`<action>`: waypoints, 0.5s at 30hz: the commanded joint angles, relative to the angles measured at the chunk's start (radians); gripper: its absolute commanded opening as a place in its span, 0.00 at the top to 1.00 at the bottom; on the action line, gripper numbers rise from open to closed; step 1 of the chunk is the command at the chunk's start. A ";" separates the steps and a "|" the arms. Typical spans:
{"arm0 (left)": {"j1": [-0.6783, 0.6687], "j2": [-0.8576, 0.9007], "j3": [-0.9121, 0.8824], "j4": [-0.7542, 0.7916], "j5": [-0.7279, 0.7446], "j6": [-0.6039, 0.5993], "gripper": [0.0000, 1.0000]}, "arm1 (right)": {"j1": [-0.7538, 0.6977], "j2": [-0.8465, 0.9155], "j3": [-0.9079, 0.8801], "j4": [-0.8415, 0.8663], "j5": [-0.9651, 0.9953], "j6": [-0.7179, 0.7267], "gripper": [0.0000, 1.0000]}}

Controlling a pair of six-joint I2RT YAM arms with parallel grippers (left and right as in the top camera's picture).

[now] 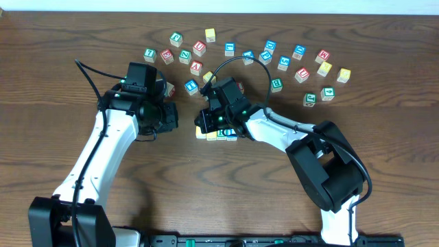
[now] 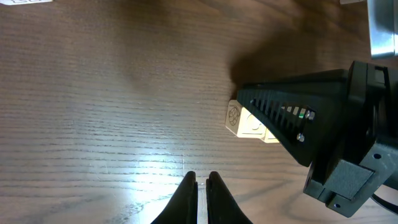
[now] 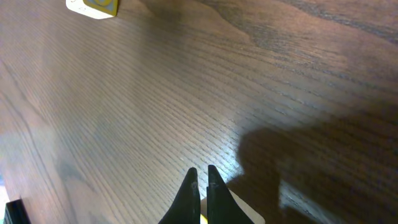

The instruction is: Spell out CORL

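The row of letter blocks (image 1: 218,135) lies mid-table, and the right gripper (image 3: 203,177) hangs directly over it with its fingers pressed almost together and nothing visible between the tips, probably to nudge the blocks into line rather than carry one. The left gripper (image 2: 201,180), likewise pinched closed and empty, sits just left of the row, likely to keep clear. The loose blocks (image 1: 267,58) lie scattered beyond the row, and no tray or box is in view

Glare and soft shadows cross the table (image 2: 93,93).
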 commanded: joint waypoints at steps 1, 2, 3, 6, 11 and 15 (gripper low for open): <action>0.003 -0.011 0.000 0.003 0.005 0.002 0.93 | -0.006 0.012 0.010 -0.002 -0.016 0.011 0.99; 0.003 -0.011 0.000 0.003 0.005 0.002 0.93 | -0.007 0.012 0.010 -0.002 -0.016 0.011 0.99; 0.003 -0.011 0.000 0.004 0.005 0.002 0.93 | -0.008 0.012 0.010 -0.003 -0.016 0.011 0.99; 0.003 -0.011 0.000 0.004 0.005 0.002 0.93 | -0.008 0.012 0.010 -0.007 -0.016 0.011 0.99; 0.003 -0.011 0.000 0.008 0.005 0.002 0.92 | -0.012 0.012 0.010 -0.002 -0.015 0.010 0.99; 0.003 -0.011 0.000 0.011 0.005 0.002 0.92 | -0.033 0.011 0.010 0.011 -0.013 0.010 0.99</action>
